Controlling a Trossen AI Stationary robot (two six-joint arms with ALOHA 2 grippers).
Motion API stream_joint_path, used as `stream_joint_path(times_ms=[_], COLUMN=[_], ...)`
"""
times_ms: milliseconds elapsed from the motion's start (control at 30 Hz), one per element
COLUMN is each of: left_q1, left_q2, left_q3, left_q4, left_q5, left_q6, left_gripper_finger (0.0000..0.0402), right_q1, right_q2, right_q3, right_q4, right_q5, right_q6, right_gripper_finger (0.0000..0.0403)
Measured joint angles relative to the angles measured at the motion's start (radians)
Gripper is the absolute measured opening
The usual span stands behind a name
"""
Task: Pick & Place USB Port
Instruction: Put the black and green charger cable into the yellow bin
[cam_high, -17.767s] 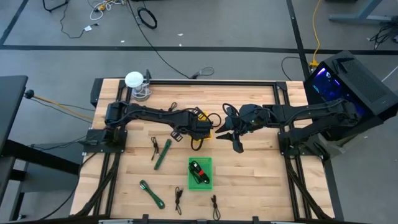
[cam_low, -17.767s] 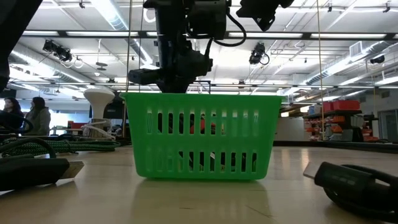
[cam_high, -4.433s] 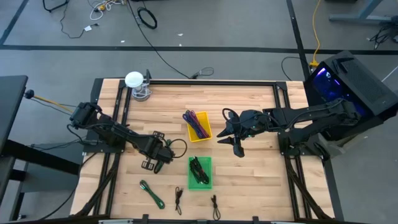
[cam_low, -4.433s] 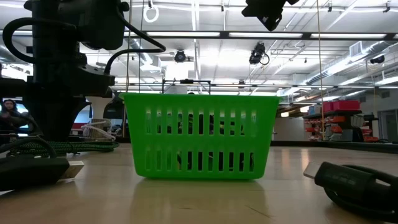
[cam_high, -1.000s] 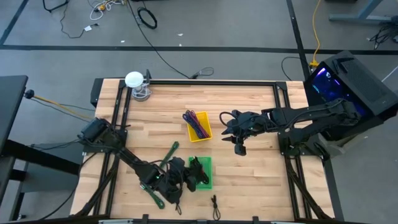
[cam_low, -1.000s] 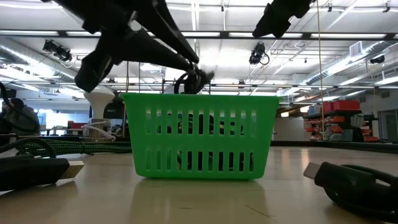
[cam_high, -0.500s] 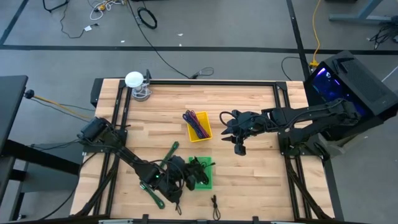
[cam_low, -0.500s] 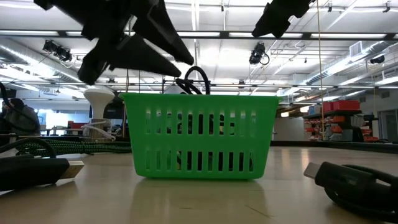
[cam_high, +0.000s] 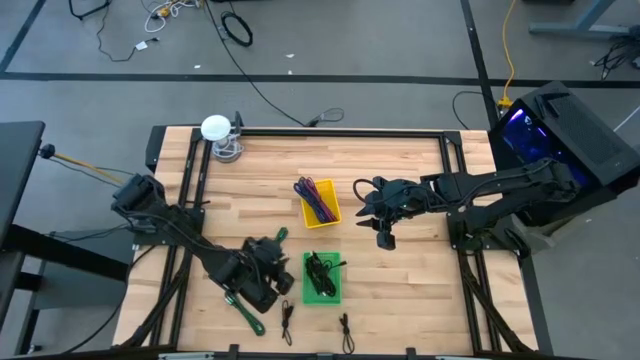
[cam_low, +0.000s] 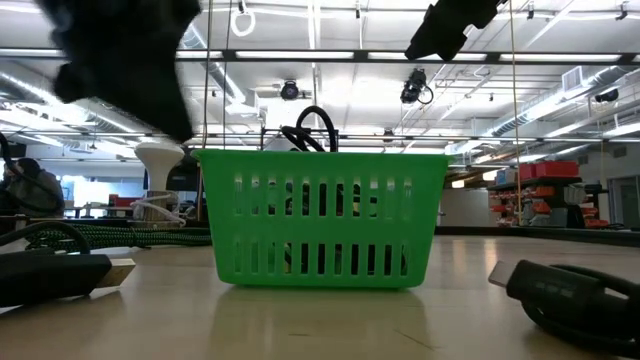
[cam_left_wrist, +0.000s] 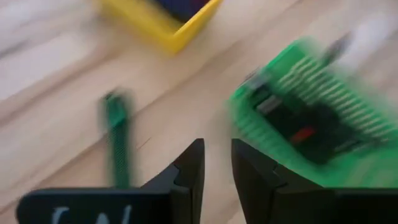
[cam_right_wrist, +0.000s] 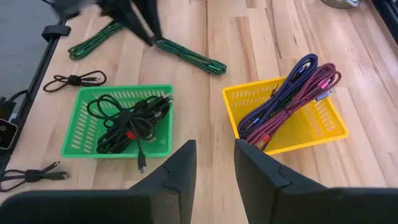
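Note:
A bundle of black USB cables (cam_right_wrist: 127, 118) lies in the green basket (cam_high: 322, 277); one loop (cam_low: 315, 128) stands above the rim and one plug end (cam_right_wrist: 142, 165) hangs over the wall. My left gripper (cam_high: 276, 282) hovers just left of that basket, open, with nothing between its fingers (cam_left_wrist: 198, 167). My right gripper (cam_high: 383, 232) hangs open above the table, right of the yellow basket (cam_high: 317, 202), which holds purple cables (cam_right_wrist: 292, 93). On the wood lie green braided cables (cam_high: 245, 310) and loose black cables (cam_high: 287, 320).
A white lamp (cam_high: 216, 130) stands at the far left corner. One green braided cable (cam_right_wrist: 186, 56) lies on the table left of the baskets. Another small black cable (cam_high: 345, 330) rests near the front edge. Bare wood stretches right of the green basket and along the far side.
My left gripper held a black cable over the green basket's left rim, opened and let it drop in, one loop left standing above the rim. It then drew back toward the table's left edge, turning its wrist. My right arm stayed still.

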Motion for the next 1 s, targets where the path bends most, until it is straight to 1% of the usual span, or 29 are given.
stream_joint_path(times_ms=[67,133,200,267,333,433,567,700,900,1000], left_q1=[0.003,0.01,0.026,0.041,0.055,0.081,0.119,0.152,0.198,0.213], left_q2=[0.0,0.0,0.0,0.0,0.0,0.0,0.001,0.011,0.032,0.031], left_q3=[-0.001,-0.001,-0.001,-0.001,-0.001,-0.001,-0.001,-0.001,-0.002,-0.023], left_q4=[-0.094,-0.139,-0.146,-0.156,-0.158,-0.189,-0.225,-0.23,-0.224,-0.205], left_q5=[0.082,0.16,0.252,0.311,0.331,0.348,0.456,0.531,0.557,0.572], left_q6=[-0.051,-0.102,-0.109,-0.081,-0.035,-0.011,0.021,0.041,0.066,0.066], left_gripper_finger=[0.0078,0.0077,0.0076,0.0076,0.0076,0.0076,0.0076,0.0076,0.0076,0.0076], right_q1=[0.0,0.0,0.0,0.0,0.0,0.0,0.0,0.0,0.0,0.0], right_q2=[0.0,0.0,0.0,0.0,0.0,0.0,0.0,0.0,0.0,0.0], right_q3=[0.0,0.0,0.0,0.0,0.0,0.0,0.0,0.0,0.0,0.0], right_q4=[0.001,0.003,0.01,0.018,0.034,0.037,0.037,0.037,0.041,0.037], right_q5=[0.0,0.0,0.001,0.001,0.001,0.001,0.0,0.0,0.0,0.0], right_q6=[0.002,0.007,0.011,0.011,0.014,0.014,0.023,0.025,0.025,0.025], right_gripper_finger=[0.0111,0.0111,0.0111,0.0111,0.0111,0.0111,0.0111,0.0111,0.0111,0.0111])
